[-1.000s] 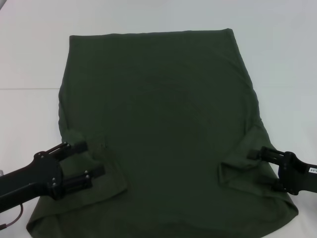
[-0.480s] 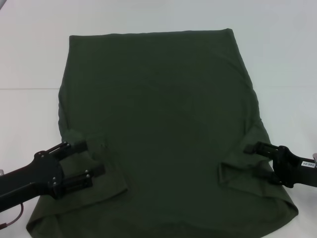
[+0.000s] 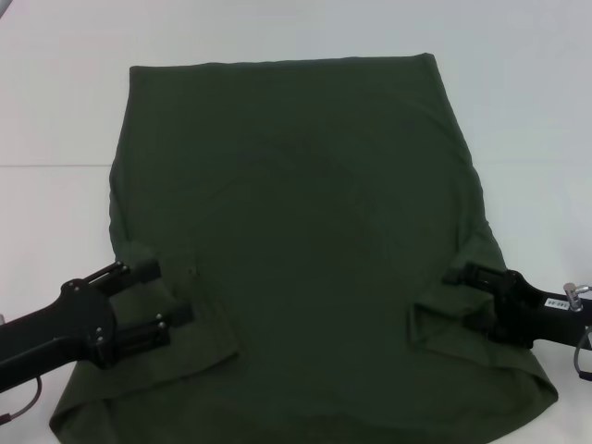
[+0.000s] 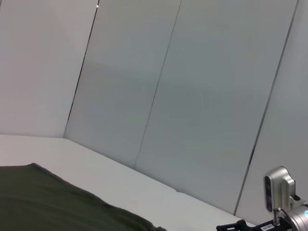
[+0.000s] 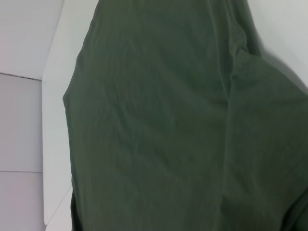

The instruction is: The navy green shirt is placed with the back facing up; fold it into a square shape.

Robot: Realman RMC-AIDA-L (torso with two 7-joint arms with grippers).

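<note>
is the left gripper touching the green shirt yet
Cannot tell. In the head view the left gripper sits open over the navy green shirt at its folded-in sleeve, but from above no contact or gap shows.

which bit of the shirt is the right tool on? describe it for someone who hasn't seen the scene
Start from the white table and the navy green shirt spread flat across it. On the robot's right, near the close edge, a sleeve is folded inward over the body. That flap, under the right tool, mirrors the one by the left tool.
</note>
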